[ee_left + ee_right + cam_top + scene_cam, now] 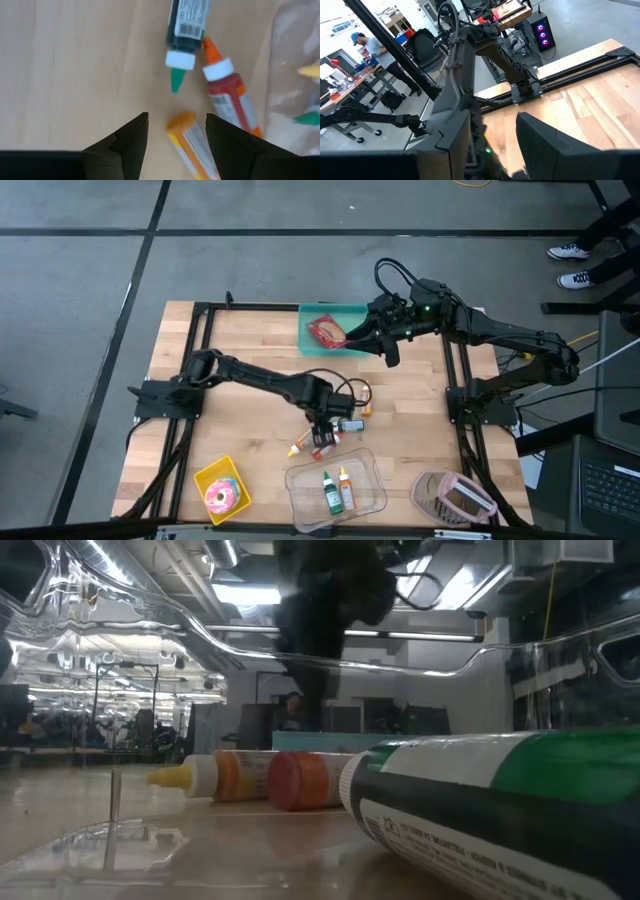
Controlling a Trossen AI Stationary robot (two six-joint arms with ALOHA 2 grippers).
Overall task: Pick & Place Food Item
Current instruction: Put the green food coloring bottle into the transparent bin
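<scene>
While the left pincer (176, 137) gapes open, the yellow bottle (189, 142) lies between its fingers — ungripped

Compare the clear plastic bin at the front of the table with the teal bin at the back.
The clear plastic bin is see-through and holds two small bottles; the teal bin is opaque and holds one reddish packaged item. The clear one looks larger. The right gripper hangs at the teal bin; none is over the clear one. Both are rectangular, open-topped.

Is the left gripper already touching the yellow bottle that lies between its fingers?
Apart. In the left wrist view the yellow bottle lies between the open fingers of the left gripper, with bare wood visible on both sides of its base.
</scene>
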